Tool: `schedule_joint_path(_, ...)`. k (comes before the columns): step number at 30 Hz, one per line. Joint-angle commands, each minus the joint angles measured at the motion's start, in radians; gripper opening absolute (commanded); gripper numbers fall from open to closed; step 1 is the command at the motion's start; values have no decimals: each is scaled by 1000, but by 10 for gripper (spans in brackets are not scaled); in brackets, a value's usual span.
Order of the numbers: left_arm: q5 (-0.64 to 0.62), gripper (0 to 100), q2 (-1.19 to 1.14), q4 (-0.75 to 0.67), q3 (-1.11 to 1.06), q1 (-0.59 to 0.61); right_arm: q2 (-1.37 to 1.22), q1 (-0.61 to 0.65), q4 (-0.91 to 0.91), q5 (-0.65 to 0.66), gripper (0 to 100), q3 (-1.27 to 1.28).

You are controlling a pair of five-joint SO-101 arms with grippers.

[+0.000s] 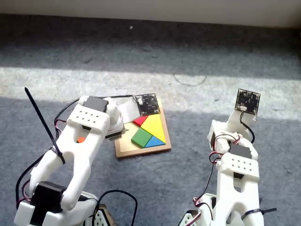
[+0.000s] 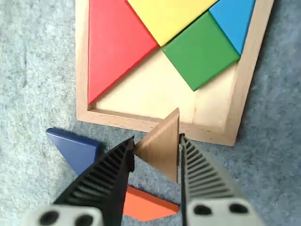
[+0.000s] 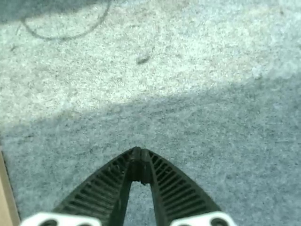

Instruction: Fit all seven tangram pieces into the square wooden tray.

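The left end effector (image 2: 156,141) grips the brown triangle (image 2: 162,147); the right end effector (image 3: 140,162) sits closed and empty. Pinched on sloping edges, the triangle could slip out or snag the tray (image 2: 141,123).

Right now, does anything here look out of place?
Nothing looks damaged. A dark blue triangle and an orange piece lie on the carpet outside the tray, and the left gripper holds a tan triangle at its rim, not yet in.

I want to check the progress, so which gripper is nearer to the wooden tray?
Left. The left gripper holds a brown triangle right at the rim of the wooden tray. The right gripper is shut over the carpet, apart from the tray.
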State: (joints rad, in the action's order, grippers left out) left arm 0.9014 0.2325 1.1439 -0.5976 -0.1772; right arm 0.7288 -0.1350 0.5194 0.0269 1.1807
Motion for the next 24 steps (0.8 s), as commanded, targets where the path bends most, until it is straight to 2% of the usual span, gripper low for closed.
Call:
schedule_joint_path(1, 77, 221, -36, -8, 27, -25, 28, 8, -22, 9, 10, -7)
schedule_joint_path(2, 77, 245, -59, -26, 27, -25, 28, 8, -22, 9, 10, -7)
schedule_joint_path(6, 80, 239, -130, -94, 27, -25, 28, 8, -22, 11, 10, -7)
schedule_joint_path(13, 83, 241, -143, -101, 27, -22, 28, 8, -22, 11, 10, -7)
schedule_joint_path(18, 83, 239, -140, -94, 22, -25, 28, 8, -22, 11, 10, -7)
schedule_joint_path(24, 77, 239, -94, 26, 50, -24, 28, 8, -22, 11, 10, -7)
